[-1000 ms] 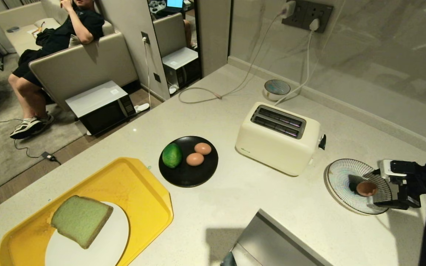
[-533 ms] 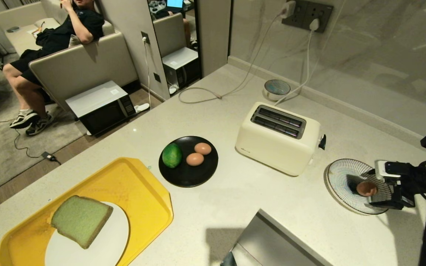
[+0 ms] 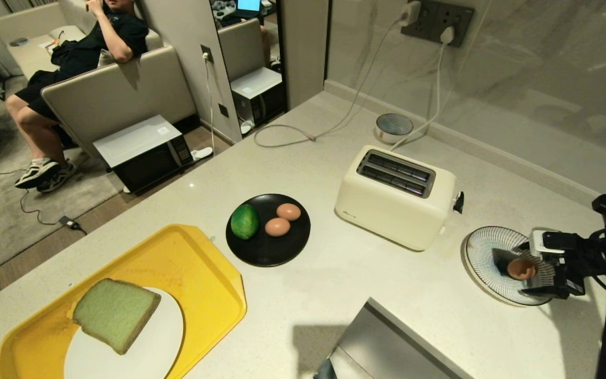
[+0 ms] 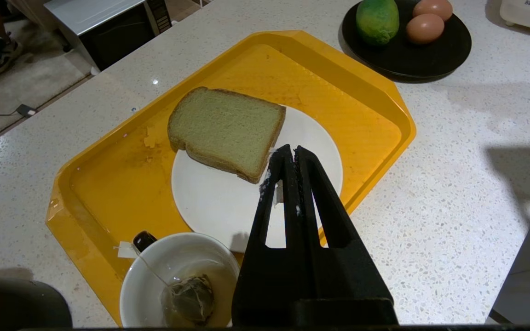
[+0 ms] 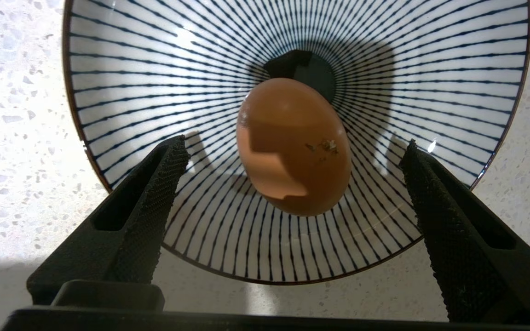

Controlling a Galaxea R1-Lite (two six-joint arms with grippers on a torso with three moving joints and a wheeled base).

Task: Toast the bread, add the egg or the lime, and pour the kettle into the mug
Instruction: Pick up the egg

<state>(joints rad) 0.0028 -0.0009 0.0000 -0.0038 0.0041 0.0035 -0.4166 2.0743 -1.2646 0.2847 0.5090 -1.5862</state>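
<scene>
Egg lies on its side in the striped bowl, on the counter to the right of the cream toaster. It rests free on the bowl floor. Right gripper is spread wide, fingers either side of the egg w/ clear gaps, touching nothing. A small crumb-like speck shows on the shell; can't tell if it's dirt or a chip.

Handling, as I judge it: the egg is light, rigid but brittle, smooth and round, so it rolls and slips easily. If regrasped, take it across the short axis at the widest part w/ light squeeze. The textured pads should help friction.

Two more eggs and the lime sit on the black plate mid-counter. The lime looks firmer and dimpled, so prob. more forgiving to grip.

Bread lies flat, partly on the white plate in the yellow tray, not yet toasted. It looks soft and compressible, so best pinched at the crust edge. Toaster slots look empty.

Left gripper is clenched on nothing, hanging above the tray near the bread. Mug w/ a teabag sits at the tray corner. Kettle not seen.
</scene>
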